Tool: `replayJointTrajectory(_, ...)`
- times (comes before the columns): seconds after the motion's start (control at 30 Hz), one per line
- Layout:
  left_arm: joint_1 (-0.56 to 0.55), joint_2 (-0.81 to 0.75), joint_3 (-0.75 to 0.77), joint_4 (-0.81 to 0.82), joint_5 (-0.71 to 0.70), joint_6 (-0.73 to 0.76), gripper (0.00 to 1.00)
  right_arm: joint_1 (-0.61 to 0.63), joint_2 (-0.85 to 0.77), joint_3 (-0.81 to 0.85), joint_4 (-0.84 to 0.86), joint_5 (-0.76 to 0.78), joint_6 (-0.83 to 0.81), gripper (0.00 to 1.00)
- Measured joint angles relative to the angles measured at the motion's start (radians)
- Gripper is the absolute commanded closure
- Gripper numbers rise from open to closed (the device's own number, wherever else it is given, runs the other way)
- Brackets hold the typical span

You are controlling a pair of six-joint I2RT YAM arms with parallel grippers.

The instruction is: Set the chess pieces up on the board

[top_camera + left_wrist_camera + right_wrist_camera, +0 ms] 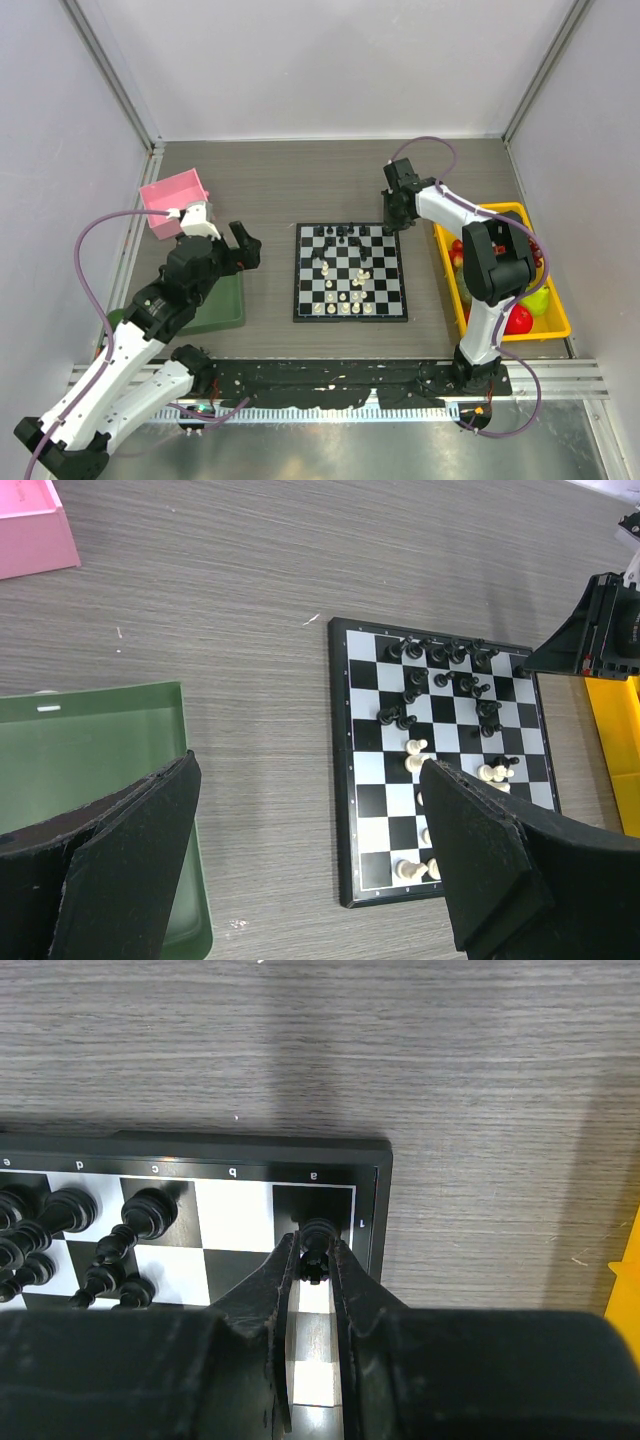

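Note:
The board [301,275] lies flat in the middle of the table. Black pieces [340,235] crowd its far rows and cream-white pieces [345,302] stand on its near rows, some scattered mid-board. My right gripper [393,222] is at the board's far right corner. In the right wrist view the gripper [315,1257] is shut on a black piece [316,1232] standing on the dark corner square. My left gripper [247,245] is open and empty, left of the board. In the left wrist view it [310,780] hangs over bare table between the green tray [90,740] and the board [340,780].
A pink box [172,198] stands at the back left, beside the green tray [225,305]. A yellow bin [555,325] of fruit stands right of the board, close to the right arm. More black pieces [150,1210] stand left of the held one.

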Motion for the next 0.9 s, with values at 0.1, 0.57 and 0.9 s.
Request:
replayJointTrajectory(0.1, 0.001, 0.004, 0.000, 0.000, 0.000, 0.000, 0.00, -0.002, 0.000, 0.000, 0.000, -0.004, 0.000, 0.82)
replayJointTrajectory(0.57, 0.005, 0.011, 0.000, 0.000, 0.000, 0.003, 0.00, -0.006, 0.012, 0.016, 0.000, -0.019, 0.001, 0.81)
replayJointTrajectory(0.9, 0.011, 0.011, 0.000, 0.000, 0.000, 0.014, 0.00, -0.006, 0.019, 0.026, 0.000, -0.023, 0.001, 0.70)
